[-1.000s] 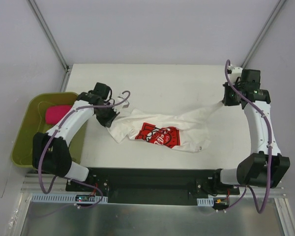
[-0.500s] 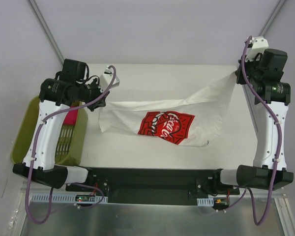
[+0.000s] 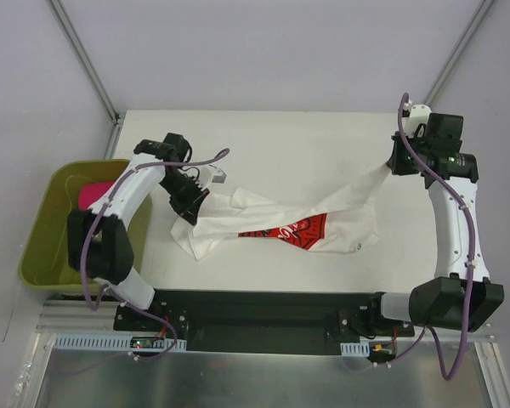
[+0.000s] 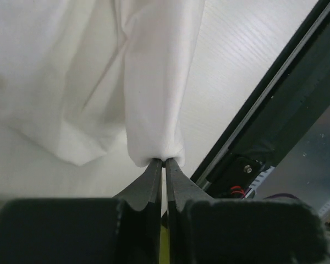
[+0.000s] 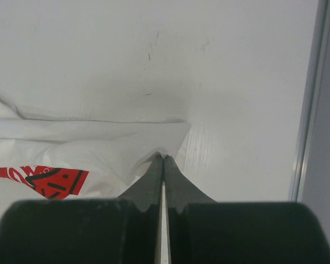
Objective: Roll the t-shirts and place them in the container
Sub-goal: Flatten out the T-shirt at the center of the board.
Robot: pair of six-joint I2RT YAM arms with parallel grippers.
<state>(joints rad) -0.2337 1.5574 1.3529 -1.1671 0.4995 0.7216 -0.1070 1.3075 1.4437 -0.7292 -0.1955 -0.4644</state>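
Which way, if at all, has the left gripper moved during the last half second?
Yes. The left gripper, jaws shut on the white t-shirt, moved right, away from the green bin, and toward the near edge of the table.

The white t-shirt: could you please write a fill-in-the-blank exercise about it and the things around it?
1. The left gripper is ____ on the white t-shirt.
2. The print on the shirt is ____.
3. The bin holds a ____ bundle.
Missing words: shut; red; pink.
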